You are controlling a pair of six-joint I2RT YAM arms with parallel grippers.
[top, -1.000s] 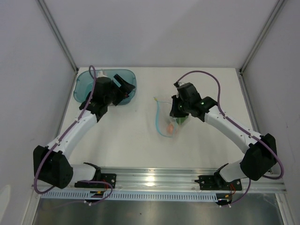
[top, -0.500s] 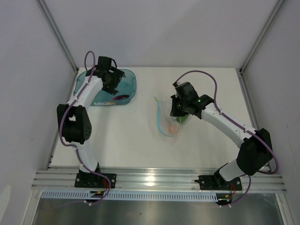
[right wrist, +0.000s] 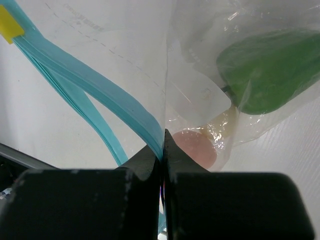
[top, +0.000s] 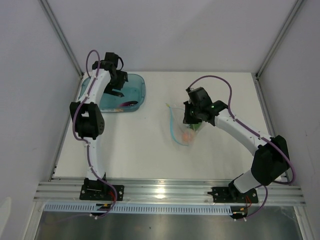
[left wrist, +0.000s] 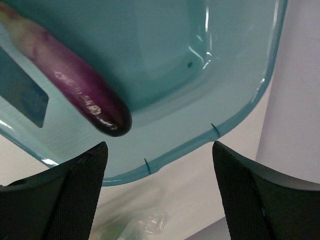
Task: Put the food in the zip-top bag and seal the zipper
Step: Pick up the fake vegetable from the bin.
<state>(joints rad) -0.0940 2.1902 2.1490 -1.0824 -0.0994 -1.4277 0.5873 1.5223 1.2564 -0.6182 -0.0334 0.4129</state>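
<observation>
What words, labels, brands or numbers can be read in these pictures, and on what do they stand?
No text can be read.
Faint print by the dashed line on the zip-top bag: too blurred to read.
Dark patch on the teal tub: no writing shows.

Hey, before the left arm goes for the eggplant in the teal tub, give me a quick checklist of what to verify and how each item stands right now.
1. Left claw open: ok, jaws stand wide above the tub.
2. Eggplant free to grab: ok, it lies alone on the tub floor.
3. Eggplant centred between the jaws: not ok, its tip sits toward one finger.
4. Right claw holding the bag: ok, shut on its edge beside the zipper.
5. Bag mouth open: ok, the zipper strips run apart.
6. Other food bagged: cannot tell; only the green pepper and one pink ball show inside.
</observation>
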